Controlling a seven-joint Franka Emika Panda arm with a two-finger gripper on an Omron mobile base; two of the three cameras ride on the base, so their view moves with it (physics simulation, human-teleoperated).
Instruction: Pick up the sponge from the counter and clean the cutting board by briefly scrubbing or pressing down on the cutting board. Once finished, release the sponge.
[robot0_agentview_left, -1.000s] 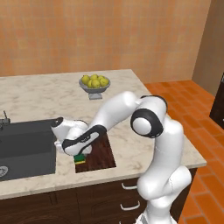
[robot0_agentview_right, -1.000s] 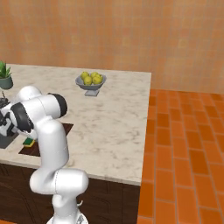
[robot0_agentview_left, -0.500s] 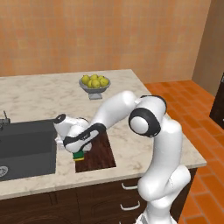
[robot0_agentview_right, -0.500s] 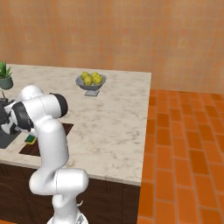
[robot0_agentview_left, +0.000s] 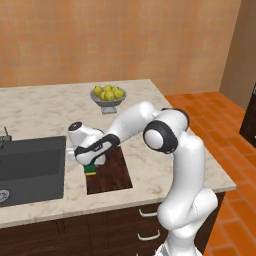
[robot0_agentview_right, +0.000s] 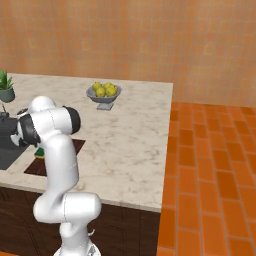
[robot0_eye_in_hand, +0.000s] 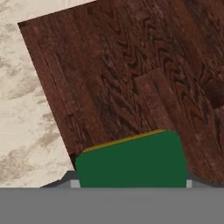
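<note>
Holding the sponge (robot0_eye_in_hand: 133, 159) between my jaws, I am keeping it over the cutting board (robot0_eye_in_hand: 127, 78), at the board's left edge nearest the sink (robot0_agentview_left: 31, 167). In the hand view, the sponge's green top is sitting directly in front of my jaws, with a thin yellow edge showing along its far side, and the dark wood grain is spreading beyond it. In the left base view, my gripper (robot0_agentview_left: 90, 162) is reaching low over the board, and the sponge's green and yellow layers are showing just beneath it. Whether the sponge is touching the board, I cannot tell. The board is lying flat on the counter (robot0_agentview_left: 45, 107). A bowl of lemons (robot0_agentview_left: 108, 95) is standing well apart, farther back.
</note>
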